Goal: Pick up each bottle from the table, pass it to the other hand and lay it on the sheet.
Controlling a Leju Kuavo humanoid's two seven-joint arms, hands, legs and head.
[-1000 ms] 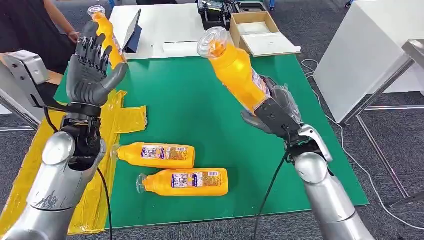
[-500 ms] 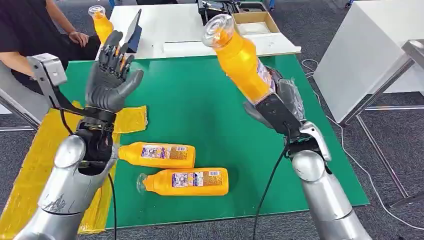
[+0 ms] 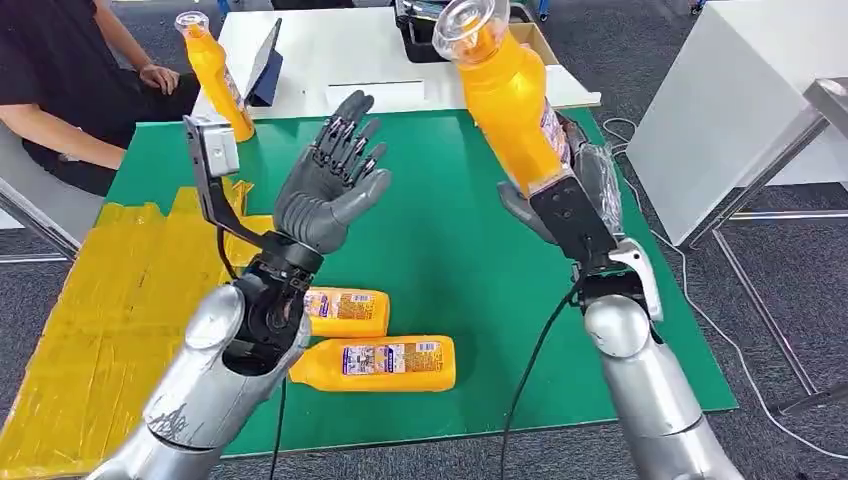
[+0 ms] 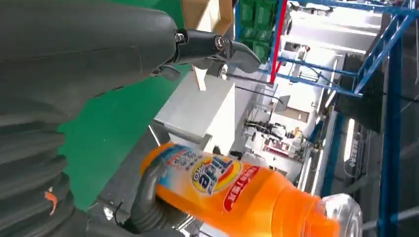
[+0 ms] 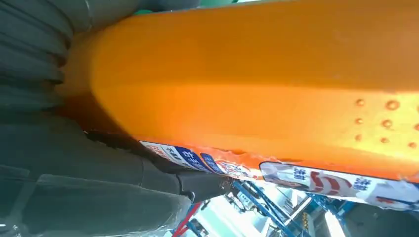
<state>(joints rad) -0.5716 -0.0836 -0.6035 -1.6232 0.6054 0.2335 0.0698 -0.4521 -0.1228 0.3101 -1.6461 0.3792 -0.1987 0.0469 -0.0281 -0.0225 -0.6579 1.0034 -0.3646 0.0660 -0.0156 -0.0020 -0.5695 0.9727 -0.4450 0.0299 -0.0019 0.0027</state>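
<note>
My right hand (image 3: pixel 570 195) grips the lower part of an orange bottle (image 3: pixel 508 95) and holds it upright, clear cap on top, above the right side of the green table (image 3: pixel 440 240). The same held bottle (image 4: pixel 237 190) shows in the left wrist view and close up as an orange bottle body (image 5: pixel 257 84) in the right wrist view. My left hand (image 3: pixel 328 180) is raised with fingers spread, empty, a short way left of that bottle. Two more orange bottles (image 3: pixel 380 364) (image 3: pixel 345 310) lie on the table below my left arm. A yellow sheet (image 3: pixel 100 300) covers the table's left edge.
Another orange bottle (image 3: pixel 212 72) stands upright at the table's far left corner. A person (image 3: pixel 60 90) in black sits at the far left. Behind stands a white table (image 3: pixel 330 50) with a tablet and a cardboard box. A white cabinet (image 3: pixel 720 110) stands to the right.
My left hand has swung right from above the yellow sheet toward the table's middle. My right hand has lifted the held bottle higher and turned it more upright.
</note>
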